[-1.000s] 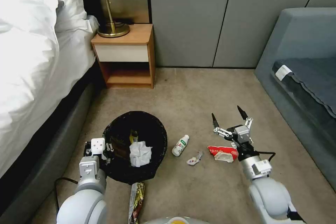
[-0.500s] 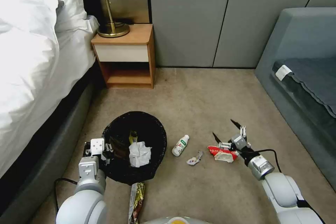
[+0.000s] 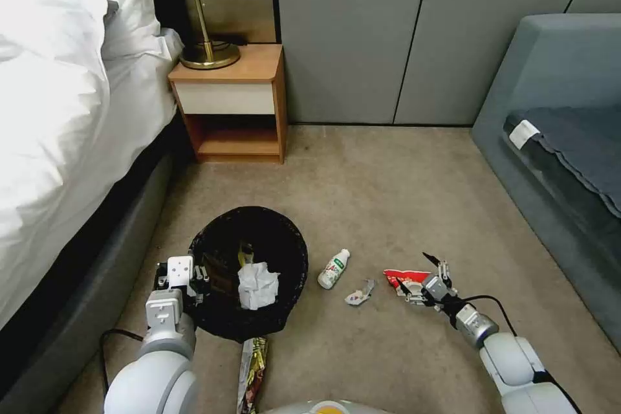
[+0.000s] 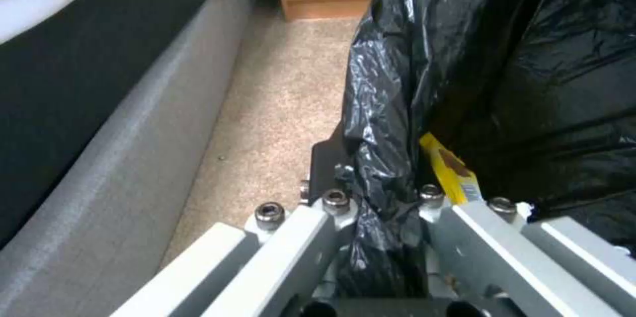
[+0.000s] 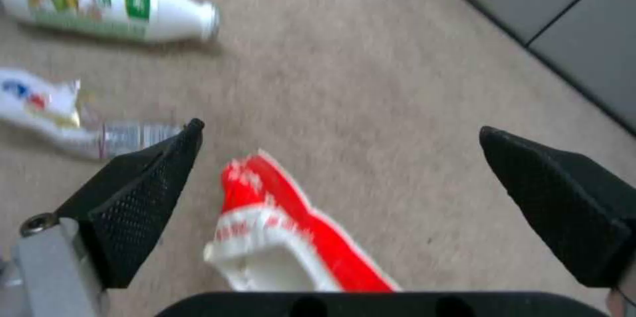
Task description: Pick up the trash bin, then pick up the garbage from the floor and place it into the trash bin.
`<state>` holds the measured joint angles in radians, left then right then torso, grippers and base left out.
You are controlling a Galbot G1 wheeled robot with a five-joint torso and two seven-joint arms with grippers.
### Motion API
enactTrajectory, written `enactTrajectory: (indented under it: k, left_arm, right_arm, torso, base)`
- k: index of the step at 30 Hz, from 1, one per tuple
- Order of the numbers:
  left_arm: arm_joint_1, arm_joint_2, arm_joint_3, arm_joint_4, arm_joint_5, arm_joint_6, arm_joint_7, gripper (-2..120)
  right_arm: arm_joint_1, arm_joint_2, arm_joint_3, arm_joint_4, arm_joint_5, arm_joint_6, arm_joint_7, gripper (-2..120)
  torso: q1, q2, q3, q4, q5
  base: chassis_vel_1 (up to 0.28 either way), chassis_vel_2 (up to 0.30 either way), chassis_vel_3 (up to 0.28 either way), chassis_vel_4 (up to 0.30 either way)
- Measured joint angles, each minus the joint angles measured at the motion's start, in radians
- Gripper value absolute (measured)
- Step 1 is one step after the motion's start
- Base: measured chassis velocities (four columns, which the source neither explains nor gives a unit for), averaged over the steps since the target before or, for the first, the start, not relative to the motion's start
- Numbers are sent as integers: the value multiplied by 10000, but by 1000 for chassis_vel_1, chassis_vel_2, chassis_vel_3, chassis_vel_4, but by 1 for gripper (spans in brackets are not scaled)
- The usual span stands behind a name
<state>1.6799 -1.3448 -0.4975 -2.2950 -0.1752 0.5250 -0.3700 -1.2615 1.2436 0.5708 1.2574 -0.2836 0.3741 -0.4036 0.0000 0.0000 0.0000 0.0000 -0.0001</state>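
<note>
Bedding in white covers the bed point(image 3: 58, 110) on the far left, and near its grey base the left gripper point(image 3: 194, 284) is clenched on the left rim of the trash bin point(image 3: 249, 272), a small round bin lined with a black plastic bag; in the left wrist view the fingers point(image 4: 291, 237) pinch the folded bag point(image 4: 384, 123) between them. Inside the bin lie a crumpled white tissue point(image 3: 257, 284) and a yellow wrapper point(image 3: 246, 251). Near the bin's front edge a long golden snack wrapper point(image 3: 251, 369) lies on the beige carpet point(image 3: 362, 168). To the right of the bin rests a small white bottle with a green label point(image 3: 334, 269), then a small crumpled white wrapper point(image 3: 359, 293), then the red and white snack wrapper point(image 3: 404, 278). The right gripper point(image 3: 414, 272) is low over this red wrapper with its jaws released and wide, one black fingertip point(image 5: 142, 193) on each side of it. To do this step well, I think the gripper should go straight down until the tips meet the carpet, close slowly so the thin foil folds up between the pads instead of sliding away, and only then lift toward the bin.
</note>
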Motion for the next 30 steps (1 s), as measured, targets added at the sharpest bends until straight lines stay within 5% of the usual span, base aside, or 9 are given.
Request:
enactTrajectory:
  k: [23, 30]
  left_arm:
    - [231, -57, 6, -199, 80, -76, 0, 0]
    - [365, -87, -28, -323, 143, -120, 0, 0]
  right_arm:
    - [1202, 6, -276, -1990, -390, -348, -180, 100]
    - [1327, 249, -524, -2513, -356, -283, -202, 81]
  torso:
    - [0, 0, 0, 0, 1]
    - [0, 0, 0, -1, 1]
  base:
    - [0, 0, 0, 0]
    - [0, 0, 0, 0]
